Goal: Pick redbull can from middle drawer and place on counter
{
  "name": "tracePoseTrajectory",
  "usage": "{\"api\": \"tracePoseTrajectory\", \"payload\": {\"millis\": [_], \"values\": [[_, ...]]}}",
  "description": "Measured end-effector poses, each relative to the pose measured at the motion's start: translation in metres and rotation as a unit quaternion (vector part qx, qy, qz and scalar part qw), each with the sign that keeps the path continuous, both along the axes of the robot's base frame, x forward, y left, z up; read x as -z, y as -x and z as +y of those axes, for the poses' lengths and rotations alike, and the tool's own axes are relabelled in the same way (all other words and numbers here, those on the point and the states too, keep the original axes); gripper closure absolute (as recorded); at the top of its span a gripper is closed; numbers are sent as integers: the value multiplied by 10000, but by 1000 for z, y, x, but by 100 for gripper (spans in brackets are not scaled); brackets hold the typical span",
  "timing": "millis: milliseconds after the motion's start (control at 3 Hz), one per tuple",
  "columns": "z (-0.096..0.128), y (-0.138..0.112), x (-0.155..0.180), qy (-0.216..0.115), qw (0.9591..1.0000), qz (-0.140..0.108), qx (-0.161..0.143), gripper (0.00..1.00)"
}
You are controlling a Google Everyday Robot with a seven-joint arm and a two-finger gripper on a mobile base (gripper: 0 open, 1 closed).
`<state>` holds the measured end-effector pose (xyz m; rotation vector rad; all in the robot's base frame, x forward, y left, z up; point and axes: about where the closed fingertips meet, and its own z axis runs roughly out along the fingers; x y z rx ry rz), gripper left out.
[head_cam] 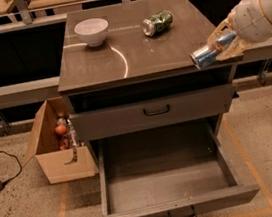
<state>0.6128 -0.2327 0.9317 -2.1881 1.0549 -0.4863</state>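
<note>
My gripper (218,44) is at the right, on the white arm that comes in from the upper right. It is shut on the redbull can (203,56), a blue-and-silver can held tilted on its side with its silver end toward me. The can hangs just over the front right edge of the counter (134,60). The middle drawer (175,207) stands pulled open below, and its flat grey floor shows nothing in it.
A dented green can (157,22) lies on its side at the counter's back right. A white bowl (91,30) stands at the back left. A closed drawer front (156,110) sits above the open one. A cardboard box (64,156) with items stands on the floor at the left.
</note>
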Motion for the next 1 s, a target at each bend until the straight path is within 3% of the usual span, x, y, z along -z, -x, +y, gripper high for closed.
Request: {"api": "tracePoseTrajectory", "payload": {"millis": [333,667,1000], "values": [[11,-26,-18,-273,9991,-245,-218,100],[29,-58,-20,-858,9943,-450,-455,100],[51,-80,-13,-1333,9867,-613,-701,84]]}}
